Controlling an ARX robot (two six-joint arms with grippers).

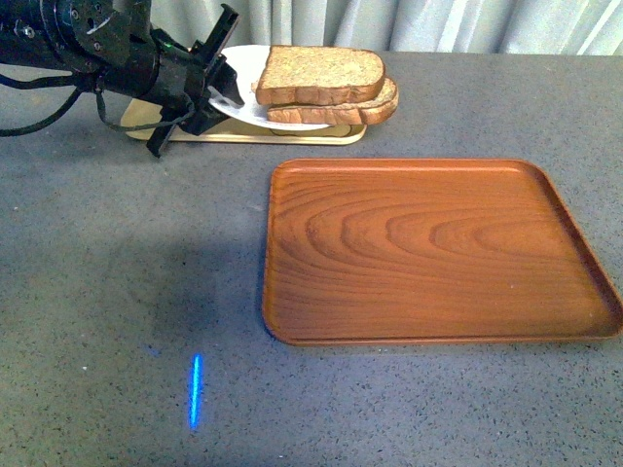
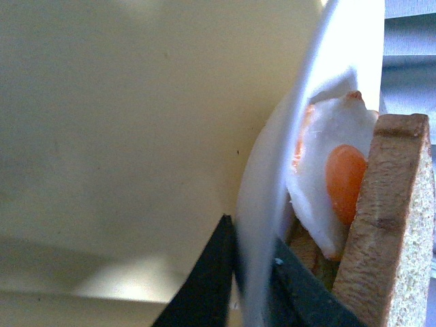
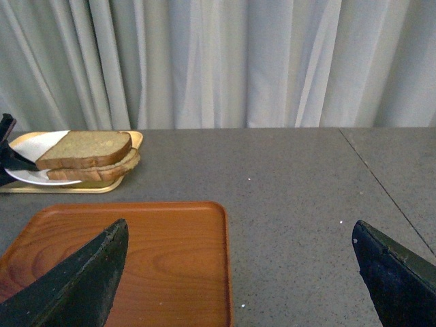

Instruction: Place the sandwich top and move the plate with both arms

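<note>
Left gripper (image 1: 216, 97) pinches the plate (image 1: 248, 63) by its left rim on the beige tray (image 1: 292, 136), sandwich top (image 1: 321, 73) lying on the stack, your right gripper (image 3: 231, 272) wide open away from the plate, so take the opposite rim: stiff, slick, likely to tip

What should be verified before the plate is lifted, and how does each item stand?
1. Sandwich top on the stack: ok, lying on the lower slice.
2. Left claw shut on the plate rim: ok.
3. Right claw on the plate: not ok, open and away from it.
4. Wooden tray free: ok.
5. Plate level: cannot tell.
</note>
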